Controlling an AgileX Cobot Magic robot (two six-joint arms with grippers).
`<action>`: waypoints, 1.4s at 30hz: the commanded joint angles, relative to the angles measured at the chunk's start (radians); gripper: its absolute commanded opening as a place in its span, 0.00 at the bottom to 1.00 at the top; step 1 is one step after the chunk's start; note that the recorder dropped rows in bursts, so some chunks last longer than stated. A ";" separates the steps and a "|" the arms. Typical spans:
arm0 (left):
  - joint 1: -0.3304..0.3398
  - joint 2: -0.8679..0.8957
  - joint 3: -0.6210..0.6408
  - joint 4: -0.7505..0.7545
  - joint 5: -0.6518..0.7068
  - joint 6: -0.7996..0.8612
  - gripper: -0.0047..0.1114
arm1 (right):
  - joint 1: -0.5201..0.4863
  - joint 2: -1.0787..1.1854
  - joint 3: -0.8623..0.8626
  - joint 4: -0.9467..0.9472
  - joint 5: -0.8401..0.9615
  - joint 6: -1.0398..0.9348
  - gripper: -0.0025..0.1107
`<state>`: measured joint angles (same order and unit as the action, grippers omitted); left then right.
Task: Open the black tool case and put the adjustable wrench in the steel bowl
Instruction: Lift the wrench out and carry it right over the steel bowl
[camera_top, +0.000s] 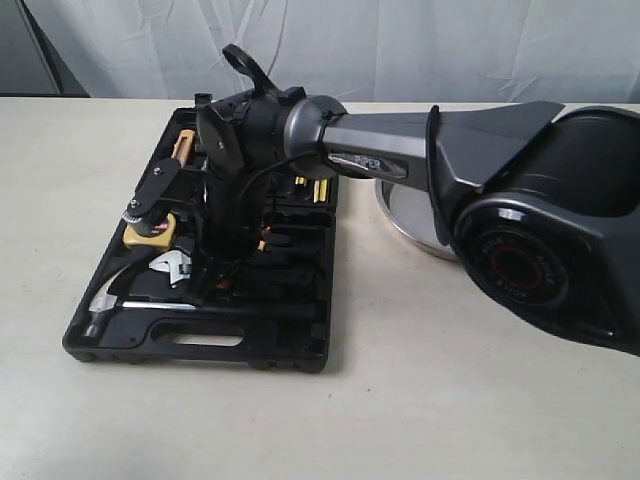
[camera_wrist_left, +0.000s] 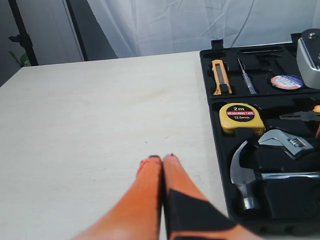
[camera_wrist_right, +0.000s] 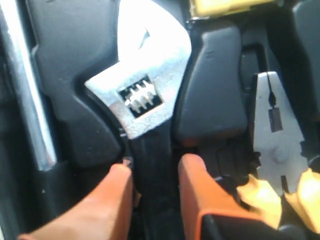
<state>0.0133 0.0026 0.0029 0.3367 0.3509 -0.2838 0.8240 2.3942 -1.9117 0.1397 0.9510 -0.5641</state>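
The black tool case (camera_top: 290, 330) lies open and flat on the table. The adjustable wrench (camera_wrist_right: 145, 75) rests in its recess, silver head showing (camera_top: 170, 266) (camera_wrist_left: 287, 142). My right gripper (camera_wrist_right: 152, 167) points down into the case (camera_wrist_right: 75, 75), and its orange fingers (camera_wrist_right: 117, 185) are closing around the wrench's black handle. My left gripper (camera_wrist_left: 162, 159) is shut on nothing, over bare table beside the case's (camera_wrist_left: 215, 125) outer wall. The steel bowl (camera_top: 395, 215) sits right of the case, mostly hidden behind my right arm.
A claw hammer (camera_wrist_left: 242, 175) lies in the case beside the wrench. A yellow tape measure (camera_wrist_left: 241, 117), a utility knife (camera_wrist_left: 220, 77) and a screwdriver (camera_wrist_left: 246, 76) sit farther back. Pliers (camera_wrist_right: 277, 145) lie on the wrench's other side. My bulky right arm (camera_top: 520, 200) spans the table.
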 joint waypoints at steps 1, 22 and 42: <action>0.004 -0.003 -0.003 0.000 -0.010 -0.001 0.04 | 0.004 -0.010 0.021 0.003 0.103 0.019 0.02; 0.004 -0.003 -0.003 0.000 -0.010 -0.001 0.04 | 0.002 -0.190 0.021 -0.055 -0.017 0.063 0.02; 0.004 -0.003 -0.003 0.000 -0.010 -0.001 0.04 | -0.541 -0.204 0.021 -0.290 0.052 0.427 0.02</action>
<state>0.0133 0.0026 0.0029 0.3367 0.3509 -0.2838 0.3361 2.1842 -1.8854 -0.1739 1.0050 -0.1400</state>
